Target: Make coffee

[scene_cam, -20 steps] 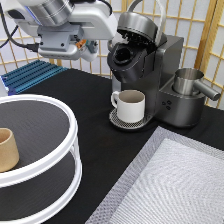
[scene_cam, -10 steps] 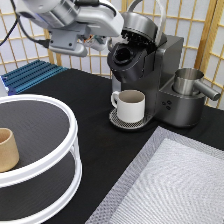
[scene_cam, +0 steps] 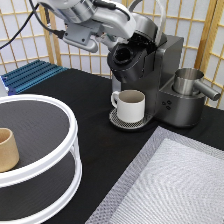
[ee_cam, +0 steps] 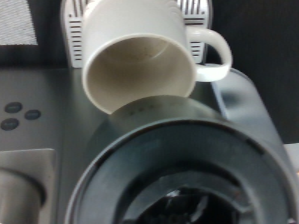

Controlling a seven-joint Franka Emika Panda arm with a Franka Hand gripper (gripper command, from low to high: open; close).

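Observation:
The black coffee machine (scene_cam: 162, 65) stands at the exterior view's top right with its lid up and its round brew chamber (scene_cam: 125, 54) open. A white handled mug (scene_cam: 131, 106) stands on its drip tray (scene_cam: 116, 120). My gripper (scene_cam: 141, 31) is just above and to the left of the open chamber, close to the raised lid. The wrist view looks down into the dark chamber (ee_cam: 183, 197) and into the empty mug (ee_cam: 142, 65) below it. The coffee pod does not show in either view.
A steel pitcher (scene_cam: 189, 81) sits on the machine's right side. A white two-tier round shelf (scene_cam: 72, 137) at the left carries a tan handleless cup (scene_cam: 6, 149). A grey mat (scene_cam: 170, 185) lies at the bottom right. A blue rack (scene_cam: 30, 75) lies at the back left.
The arm has swung toward the exterior view's right, from the top left to over the coffee machine's open chamber. Mug, machine and tan cup have not moved.

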